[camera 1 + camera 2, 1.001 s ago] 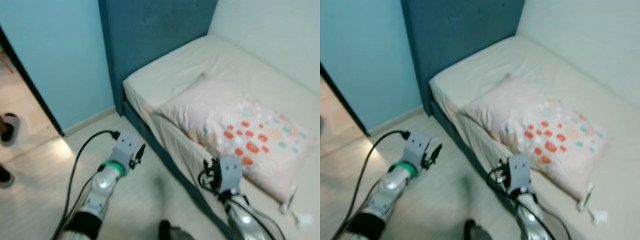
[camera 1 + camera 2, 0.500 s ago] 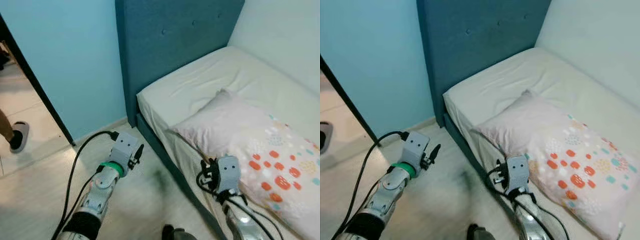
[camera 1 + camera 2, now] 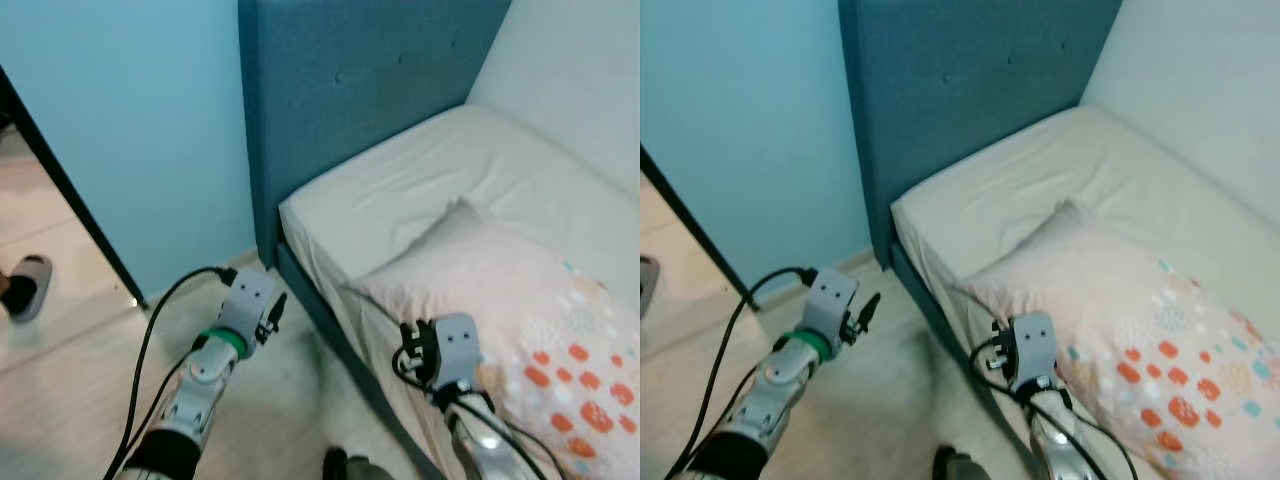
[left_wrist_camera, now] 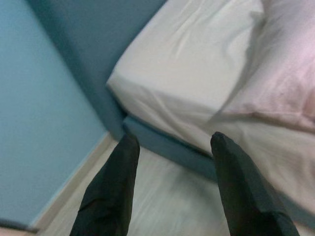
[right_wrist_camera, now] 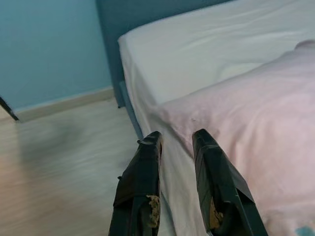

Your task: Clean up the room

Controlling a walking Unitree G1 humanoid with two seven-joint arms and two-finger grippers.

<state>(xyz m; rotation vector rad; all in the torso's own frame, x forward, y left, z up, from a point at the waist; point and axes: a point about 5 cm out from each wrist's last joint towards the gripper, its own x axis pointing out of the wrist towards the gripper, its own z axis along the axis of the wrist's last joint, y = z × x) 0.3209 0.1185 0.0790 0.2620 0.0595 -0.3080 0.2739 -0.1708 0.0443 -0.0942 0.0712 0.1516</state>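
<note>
Right wrist view: pillow (image 5: 256, 128) just beyond narrow-gapped, empty right fingers (image 5: 142, 191); left fingers (image 4: 110, 191) wide, empty.

I can read no text, label, brand or number anywhere. The pillow (image 3: 520, 320) carries only a pattern of orange and teal blots, no lettering. The headboard (image 3: 370, 90), the wall (image 3: 120, 130) and the bed sheet (image 3: 420, 180) are plain and unmarked.

Bed (image 3: 400, 190), seemingly patterned pillow (image 3: 520, 310) atop.
</note>
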